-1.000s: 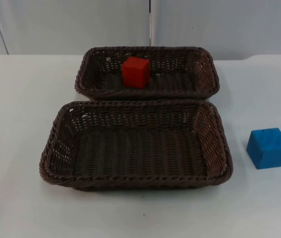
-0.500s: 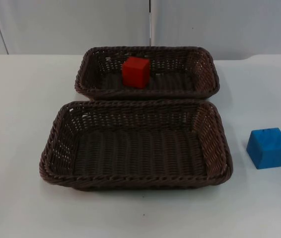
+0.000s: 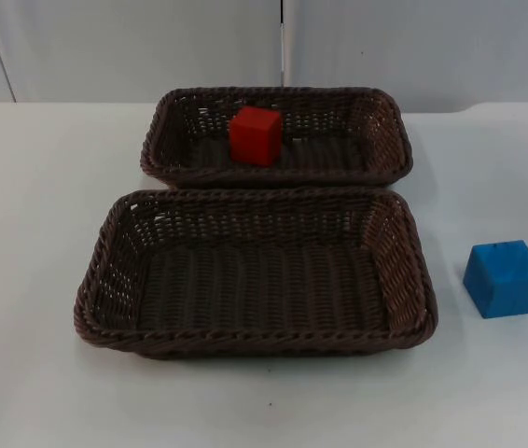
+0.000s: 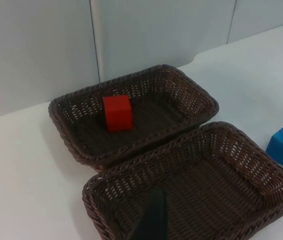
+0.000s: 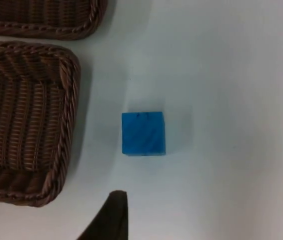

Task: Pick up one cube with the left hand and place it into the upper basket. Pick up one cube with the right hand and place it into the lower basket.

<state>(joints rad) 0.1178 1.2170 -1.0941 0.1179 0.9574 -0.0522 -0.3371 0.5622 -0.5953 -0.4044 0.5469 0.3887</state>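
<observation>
The left arm's half of the job looks done: the red cube sits on the floor of the upper dark brown woven wicker basket, toward its left-centre, apart from the walls. So the step in hand is the right arm's pick. The blue cube rests on the white bench, well to the right of the lower dark brown woven wicker basket and clear of its rim; that basket holds nothing yet. In the right wrist view the blue cube lies squarely ahead of the right gripper, one black fingertip showing short of it, so the gripper seems poised above and just behind the cube. The next move likely calls for a descent to straddle the cube, closing, lifting, and carrying it leftward over the rim. The left gripper waits away from the baskets, a fingertip visible. How wide either set of jaws stands I cannot tell.
</observation>
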